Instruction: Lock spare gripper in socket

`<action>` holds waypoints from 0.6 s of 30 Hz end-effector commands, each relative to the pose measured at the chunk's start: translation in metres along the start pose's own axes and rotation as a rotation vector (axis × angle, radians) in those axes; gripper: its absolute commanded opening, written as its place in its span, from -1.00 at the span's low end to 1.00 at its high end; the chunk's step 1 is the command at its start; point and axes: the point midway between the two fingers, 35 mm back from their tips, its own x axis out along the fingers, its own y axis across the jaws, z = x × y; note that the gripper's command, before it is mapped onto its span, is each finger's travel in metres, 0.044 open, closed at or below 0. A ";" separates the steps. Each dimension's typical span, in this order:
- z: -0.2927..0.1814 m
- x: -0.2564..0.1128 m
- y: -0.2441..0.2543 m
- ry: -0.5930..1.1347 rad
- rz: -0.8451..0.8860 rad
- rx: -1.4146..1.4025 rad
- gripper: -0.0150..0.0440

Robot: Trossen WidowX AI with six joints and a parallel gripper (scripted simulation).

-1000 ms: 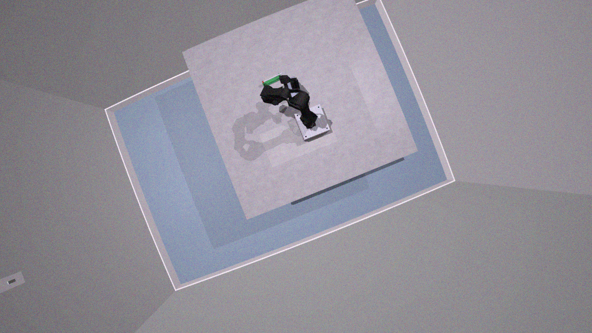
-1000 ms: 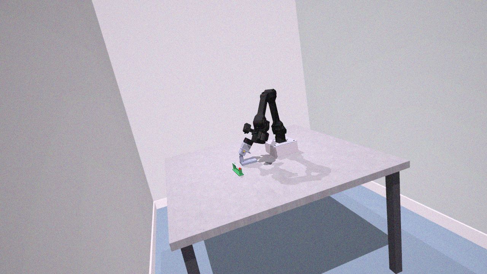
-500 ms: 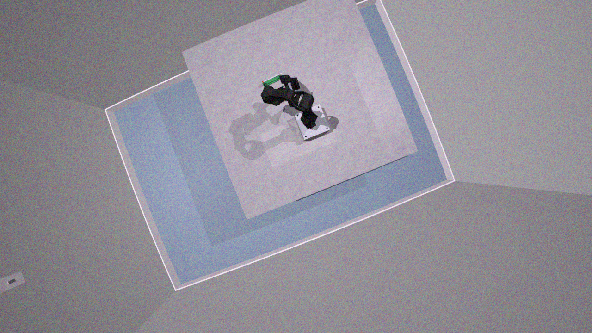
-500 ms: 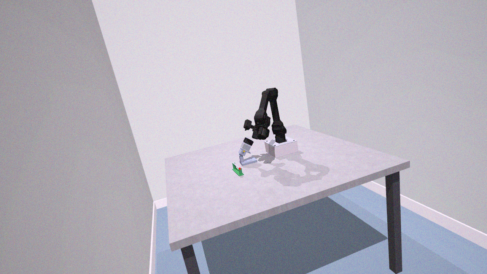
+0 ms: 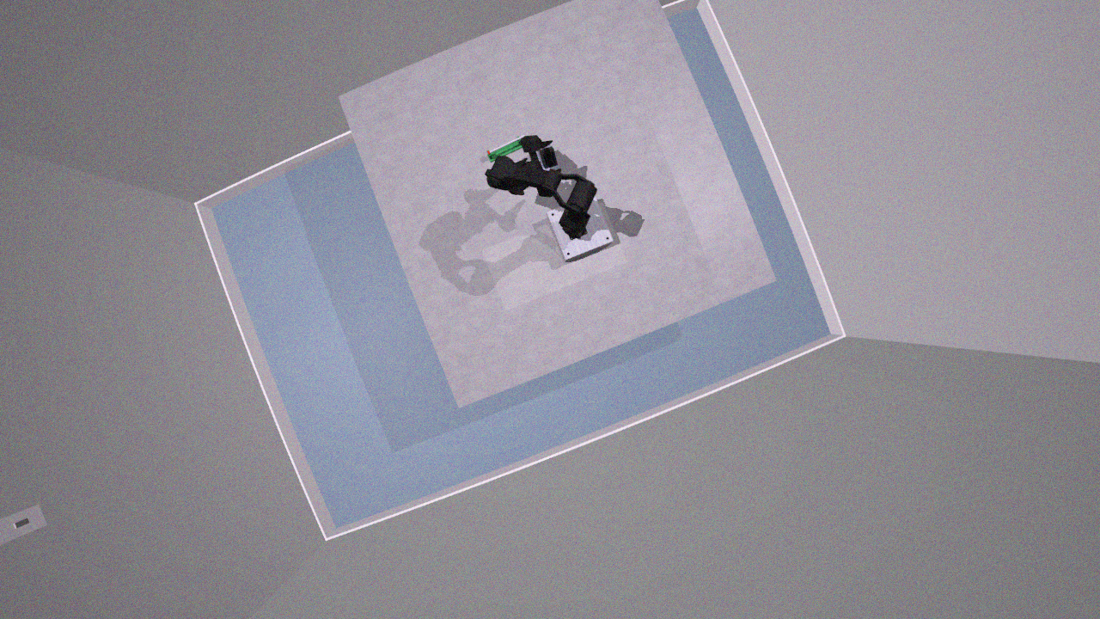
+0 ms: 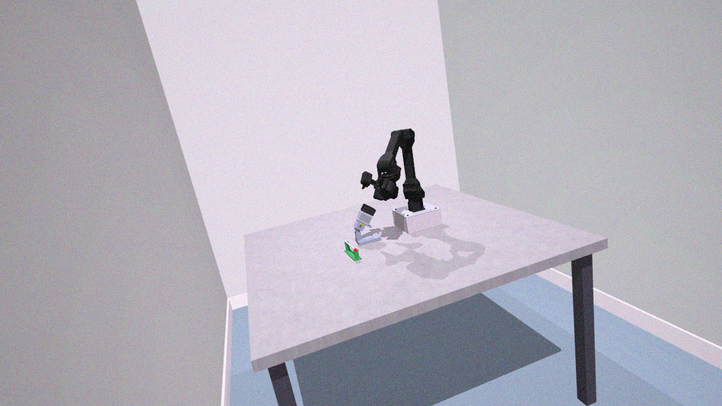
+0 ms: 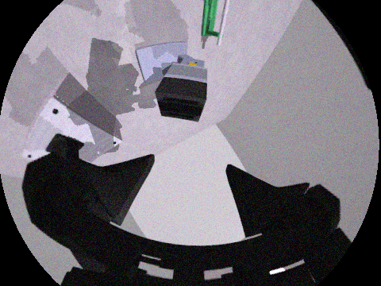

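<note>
My gripper point(image 7: 190, 163) point(image 6: 384, 193) is open and empty, above the spare gripper and apart from it. The spare gripper point(image 5: 546, 157) point(image 6: 367, 210) point(image 7: 182, 90), a black block with a grey band, stands tilted on the pale blue mount point(image 6: 370, 239) point(image 7: 148, 59). It appears to be in the socket; how deep it sits cannot be told. A yellow spot point(image 6: 361, 225) point(image 7: 193, 63) shows on the side below it. The lock pin point(image 6: 355, 250) point(image 7: 223, 25), a white rod with a red head, lies along the green rack point(image 5: 505, 150) point(image 6: 353, 256) point(image 7: 209, 20), outside the socket.
The arm's white base box point(image 5: 582, 247) point(image 6: 423, 223) point(image 7: 55, 104) stands behind the mount. The grey table point(image 5: 653, 115) point(image 6: 303, 298) carries everything. The green rack is close beside the mount, on the side away from the base. The arm's shadows fall around the mount and base.
</note>
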 end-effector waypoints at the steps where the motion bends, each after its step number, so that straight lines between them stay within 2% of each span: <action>1: -0.007 -0.003 -0.006 -0.025 -0.009 -0.002 1.00; 14: -0.011 -0.005 -0.010 -0.048 -0.010 0.000 1.00; 16: -0.005 -0.013 -0.012 -0.072 -0.017 0.003 0.82; 18: 0.013 -0.035 -0.016 -0.142 -0.033 0.007 0.64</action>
